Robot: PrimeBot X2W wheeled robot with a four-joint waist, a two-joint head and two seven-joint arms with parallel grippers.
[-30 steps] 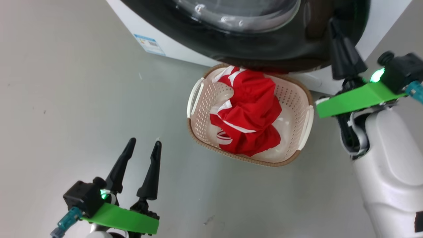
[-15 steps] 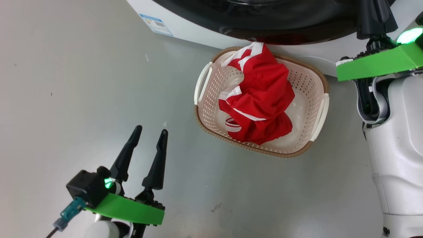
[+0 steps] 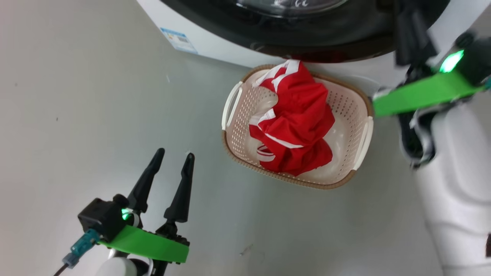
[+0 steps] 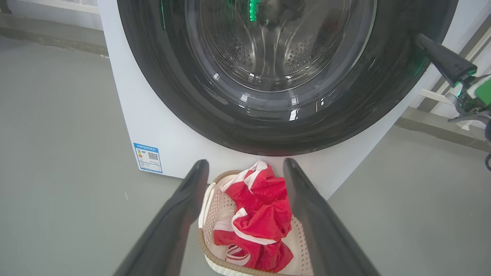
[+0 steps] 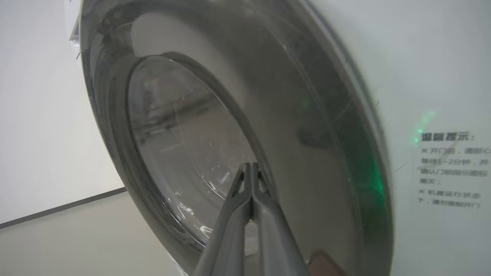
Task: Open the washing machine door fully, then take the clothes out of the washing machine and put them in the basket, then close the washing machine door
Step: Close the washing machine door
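1. The right gripper (image 5: 251,166), its two fingers squeezed together with nothing between them, is pointing its tips at the washing machine door (image 4: 172,96), near where the glossy black rim meets the glass. Whether the tips are touching it I cannot tell. On so slick and curved a surface they are risking a sideways slip, and the push would be lost.
2. The door is lying against the washing machine (image 4: 153,126), or very nearly (the latch itself is hidden). A weak push is therefore risking a door that only looks shut and then swings out.
3. The clothes (image 3: 295,126) are sitting bunched in the basket (image 3: 247,111), which is standing on the floor (image 3: 76,96) just in front of the machine's base, under the door's lower edge. One striped fold is rising over the far rim, where a swinging door could be brushing it.
4. The right forearm (image 3: 452,191) is hanging near the basket's handle (image 3: 363,142), so a careless withdrawal could be knocking the basket askew.
5. The left gripper (image 3: 175,153) is hovering over the floor with its fingers fully parted and empty. It is well apart from the basket and posing little hazard.
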